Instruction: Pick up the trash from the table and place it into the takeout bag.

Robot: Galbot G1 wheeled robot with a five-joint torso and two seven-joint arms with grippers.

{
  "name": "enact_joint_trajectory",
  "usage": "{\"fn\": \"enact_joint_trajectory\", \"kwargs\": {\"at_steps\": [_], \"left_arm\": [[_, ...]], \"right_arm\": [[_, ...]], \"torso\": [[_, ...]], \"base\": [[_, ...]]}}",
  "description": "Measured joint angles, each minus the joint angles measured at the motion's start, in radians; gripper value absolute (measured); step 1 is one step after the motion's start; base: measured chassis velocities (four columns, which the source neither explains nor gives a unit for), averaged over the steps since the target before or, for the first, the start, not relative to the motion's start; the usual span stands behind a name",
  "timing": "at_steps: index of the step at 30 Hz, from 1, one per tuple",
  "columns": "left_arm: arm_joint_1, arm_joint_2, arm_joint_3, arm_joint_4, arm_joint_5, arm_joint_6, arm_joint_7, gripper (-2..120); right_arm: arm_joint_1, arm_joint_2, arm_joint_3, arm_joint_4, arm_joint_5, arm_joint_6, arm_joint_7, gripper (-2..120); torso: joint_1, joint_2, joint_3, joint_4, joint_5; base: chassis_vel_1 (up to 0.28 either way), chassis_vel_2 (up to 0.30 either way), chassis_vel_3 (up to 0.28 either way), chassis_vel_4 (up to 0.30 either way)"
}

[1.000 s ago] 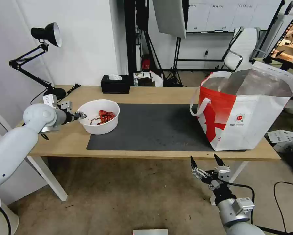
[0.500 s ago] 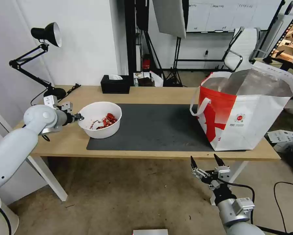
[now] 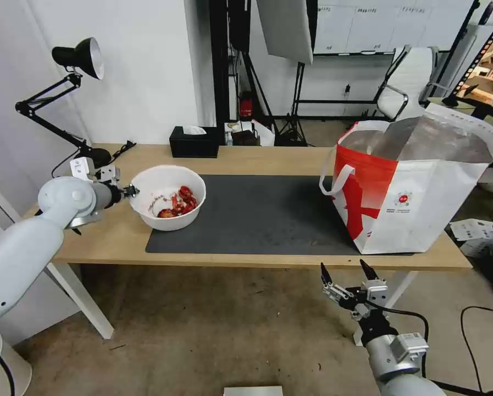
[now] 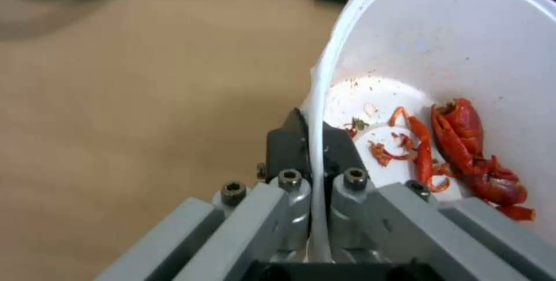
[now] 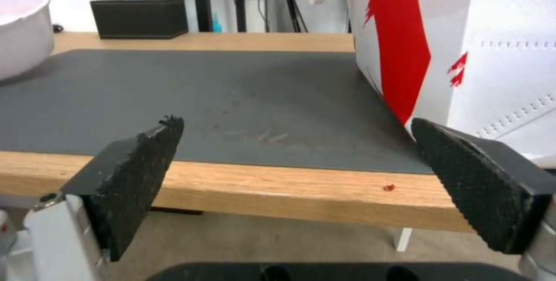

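A white round bowl (image 3: 167, 196) with red scraps (image 3: 179, 202) hangs tilted just above the left end of the dark mat on the table (image 3: 241, 159). My left gripper (image 3: 129, 191) is shut on the bowl's left rim (image 4: 317, 111), one finger inside and one outside. The red scraps (image 4: 472, 155) lie low in the bowl. The takeout bag (image 3: 416, 184) stands open on the table's right end, its red and white side (image 5: 463, 42) close to my right gripper. My right gripper (image 3: 346, 272) waits open in front of the table's front edge.
A black tissue box (image 3: 194, 141) sits at the table's back edge and a black desk lamp (image 3: 78, 58) stands at the back left corner. The dark mat (image 3: 257, 214) lies bare between bowl and bag. A tiny red crumb (image 5: 388, 187) rests on the front edge.
The left gripper has lifted the bowl by its rim and tipped it, so the red scraps slid toward the lower side. The right arm has stayed still.
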Motion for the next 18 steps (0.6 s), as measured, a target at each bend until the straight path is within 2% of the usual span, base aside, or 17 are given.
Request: {"fn": "enact_joint_trajectory", "kwargs": {"at_steps": [1,3,4,7,10,14,17,18], "left_arm": [[0.0,0.0,0.0,0.0,0.0,0.0,0.0,0],[0.031,0.005,-0.016,-0.029,0.088,-0.095,0.027,0],[0.031,0.005,-0.016,-0.029,0.088,-0.095,0.027,0],[0.067,0.006,-0.036,-0.059,0.166,-0.192,0.044,0],[0.072,0.006,-0.039,-0.071,0.195,-0.235,0.046,0],[0.049,0.005,-0.029,-0.086,0.194,-0.243,0.046,0],[-0.054,-0.019,0.053,-0.116,0.156,-0.231,0.034,0],[-0.054,-0.019,0.053,-0.116,0.156,-0.231,0.034,0]], "right_arm": [[0.0,0.0,0.0,0.0,0.0,0.0,0.0,100],[0.0,0.0,0.0,0.0,0.0,0.0,0.0,100],[0.0,0.0,0.0,0.0,0.0,0.0,0.0,100],[0.0,0.0,0.0,0.0,0.0,0.0,0.0,100],[0.0,0.0,0.0,0.0,0.0,0.0,0.0,100],[0.0,0.0,0.0,0.0,0.0,0.0,0.0,100],[0.0,0.0,0.0,0.0,0.0,0.0,0.0,100],[0.0,0.0,0.0,0.0,0.0,0.0,0.0,100]], "torso": [[0.0,0.0,0.0,0.0,0.0],[0.0,0.0,0.0,0.0,-0.0001],[0.0,0.0,0.0,0.0,-0.0001],[0.0,0.0,0.0,0.0001,-0.0001],[0.0,0.0,0.0,0.0001,-0.0001],[0.0,0.0,0.0,0.0003,-0.0003],[0.0,0.0,0.0,0.0005,-0.0001],[0.0,0.0,0.0,0.0005,-0.0001]], "base": [[0.0,0.0,0.0,0.0],[0.0,0.0,0.0,0.0],[0.0,0.0,0.0,0.0],[0.0,0.0,0.0,0.0],[0.0,0.0,0.0,0.0],[0.0,0.0,0.0,0.0],[0.0,0.0,0.0,0.0],[0.0,0.0,0.0,0.0]]}}
